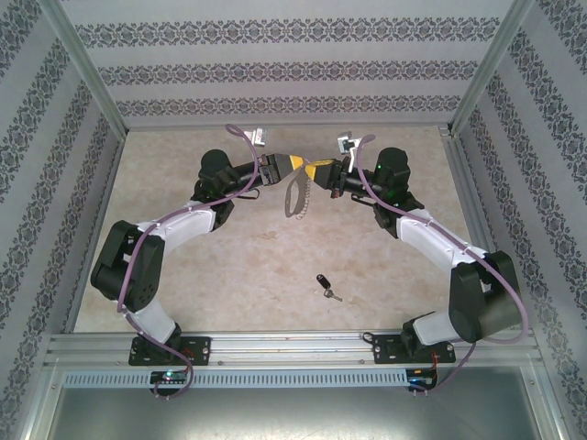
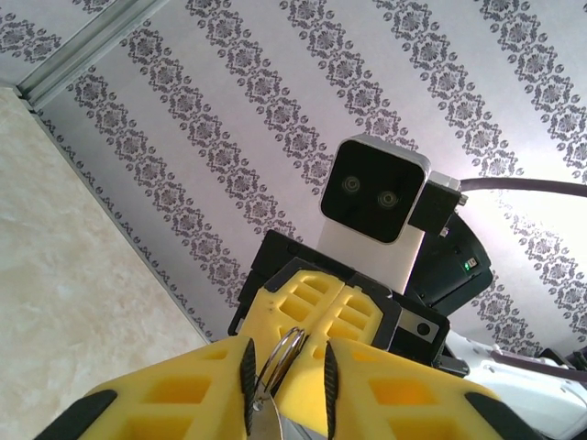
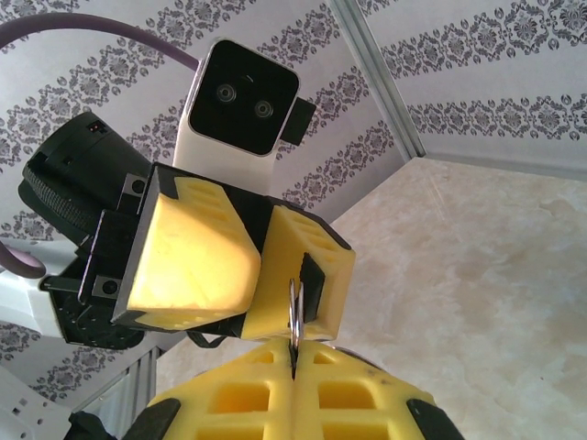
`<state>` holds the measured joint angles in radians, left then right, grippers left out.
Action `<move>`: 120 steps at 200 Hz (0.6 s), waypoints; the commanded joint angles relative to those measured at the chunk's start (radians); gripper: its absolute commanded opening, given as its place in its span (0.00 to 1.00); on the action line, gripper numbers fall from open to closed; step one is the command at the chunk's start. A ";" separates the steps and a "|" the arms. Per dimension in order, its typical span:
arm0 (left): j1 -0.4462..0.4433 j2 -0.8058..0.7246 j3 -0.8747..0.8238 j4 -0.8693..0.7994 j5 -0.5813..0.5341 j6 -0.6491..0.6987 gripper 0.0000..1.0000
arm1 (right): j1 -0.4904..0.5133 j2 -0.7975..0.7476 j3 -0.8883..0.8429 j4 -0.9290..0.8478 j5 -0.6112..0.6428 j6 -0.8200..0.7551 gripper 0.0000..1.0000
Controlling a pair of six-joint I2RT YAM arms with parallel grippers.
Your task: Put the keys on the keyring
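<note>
Top external: right claw (image 1: 316, 171) pinched keyring (image 1: 295, 195); left claw (image 1: 295, 165) stood slightly spread around it; key (image 1: 326, 286) lay on tabletop (image 1: 229, 266).

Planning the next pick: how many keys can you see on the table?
1. The black-headed key lies on the table, toward its front edge and roughly centred, well apart from the keyring raised at mid-table. Others could hide beneath the arms.

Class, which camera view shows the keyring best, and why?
Top external: the whole keyring is visible end to end, held up between the arms. Left wrist catches one ring of it close up; right wrist sees a thin edge-on sliver.
</note>
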<state>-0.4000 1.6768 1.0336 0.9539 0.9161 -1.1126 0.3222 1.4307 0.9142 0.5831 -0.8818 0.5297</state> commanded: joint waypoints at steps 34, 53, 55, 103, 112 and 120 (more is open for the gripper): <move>-0.014 -0.031 0.010 0.031 0.017 0.014 0.18 | -0.009 0.014 0.001 0.062 -0.026 0.017 0.00; -0.014 -0.031 0.011 0.026 0.014 0.017 0.14 | -0.009 0.016 0.002 0.060 -0.028 0.016 0.00; -0.014 -0.031 0.010 0.025 0.014 0.016 0.14 | -0.009 0.015 0.002 0.058 -0.028 0.015 0.00; -0.026 -0.033 0.022 0.031 0.013 0.012 0.27 | -0.010 0.014 0.001 0.052 -0.028 0.012 0.00; -0.028 -0.032 0.025 0.032 0.015 0.010 0.28 | -0.010 0.013 0.002 0.051 -0.028 0.012 0.00; -0.030 -0.033 0.027 0.032 0.016 0.011 0.27 | -0.010 0.014 0.003 0.052 -0.027 0.010 0.00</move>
<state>-0.4152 1.6764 1.0336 0.9497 0.9108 -1.1080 0.3222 1.4364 0.9142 0.5999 -0.8925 0.5472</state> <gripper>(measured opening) 0.275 0.048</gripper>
